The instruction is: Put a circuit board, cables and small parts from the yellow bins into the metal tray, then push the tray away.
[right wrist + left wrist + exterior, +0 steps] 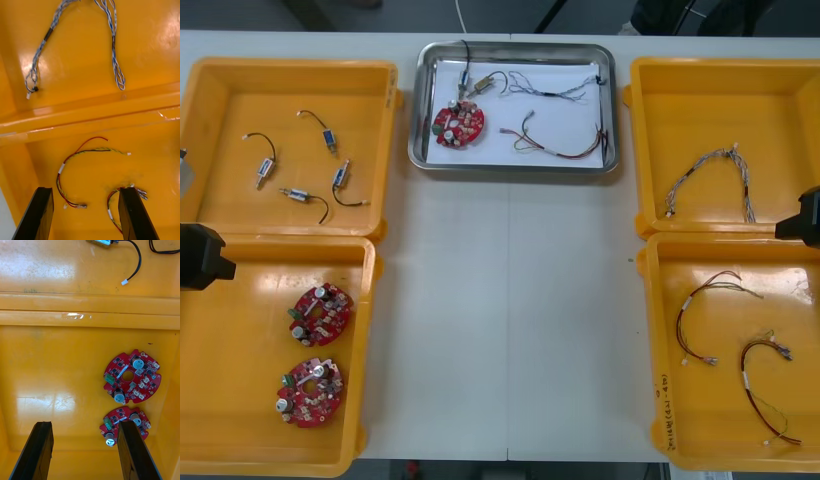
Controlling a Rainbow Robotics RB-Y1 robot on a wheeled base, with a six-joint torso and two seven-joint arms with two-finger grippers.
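Metal tray holds circuit board, cables; yellow bins flank; left tool, right tool over bins, both spread apart.

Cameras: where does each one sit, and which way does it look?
Front view: above the arms, looking steeply down at table, tray and bins; left arm, right arm at the edges.
Left wrist view: on the left wrist, looking into a bin at two red boards; left hand open.
Right wrist view: on the right wrist, over red-and-yellow cables; right hand open.
Shared: front view shows those boards and cables too.
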